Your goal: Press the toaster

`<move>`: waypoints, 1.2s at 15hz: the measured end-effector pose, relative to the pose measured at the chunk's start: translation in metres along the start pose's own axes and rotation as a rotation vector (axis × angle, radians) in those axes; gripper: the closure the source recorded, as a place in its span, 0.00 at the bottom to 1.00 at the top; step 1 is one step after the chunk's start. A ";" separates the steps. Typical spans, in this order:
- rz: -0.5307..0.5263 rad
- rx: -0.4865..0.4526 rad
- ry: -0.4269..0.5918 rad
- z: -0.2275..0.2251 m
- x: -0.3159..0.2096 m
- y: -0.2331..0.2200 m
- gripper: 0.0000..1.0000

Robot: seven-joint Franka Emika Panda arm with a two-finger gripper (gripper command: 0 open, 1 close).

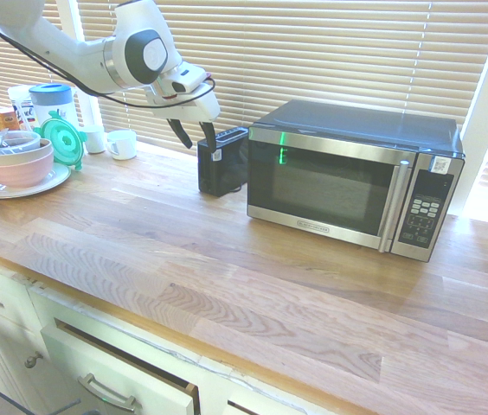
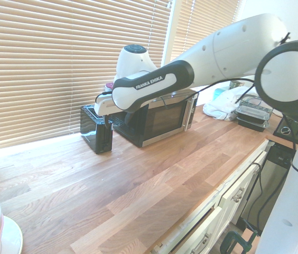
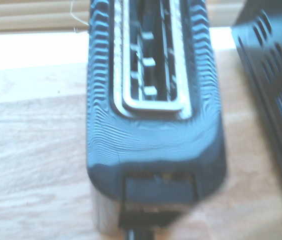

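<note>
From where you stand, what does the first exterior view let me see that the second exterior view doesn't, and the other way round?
Only the first exterior view shows the microwave's keypad clearly, plus two white mugs near the blinds.

Only the second shows a white plastic bag and clear-lidded containers beyond the microwave.

Both show the black toaster beside the microwave, the gripper near the toaster, the pink bowl and the wooden counter.
</note>
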State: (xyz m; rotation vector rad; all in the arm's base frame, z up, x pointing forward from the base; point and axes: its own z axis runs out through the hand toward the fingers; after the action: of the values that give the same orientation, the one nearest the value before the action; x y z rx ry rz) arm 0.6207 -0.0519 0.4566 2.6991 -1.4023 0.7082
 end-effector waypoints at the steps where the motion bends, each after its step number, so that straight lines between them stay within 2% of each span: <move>1: -0.006 -0.002 -0.002 0.004 -0.002 -0.003 0.00; 2: -0.011 -0.004 -0.004 0.005 -0.004 -0.005 1.00; 18: -0.044 0.013 0.012 -0.001 -0.012 -0.018 1.00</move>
State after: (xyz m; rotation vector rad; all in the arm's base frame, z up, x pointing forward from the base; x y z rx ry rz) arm 0.6282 -0.0316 0.4556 2.7213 -1.3360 0.7320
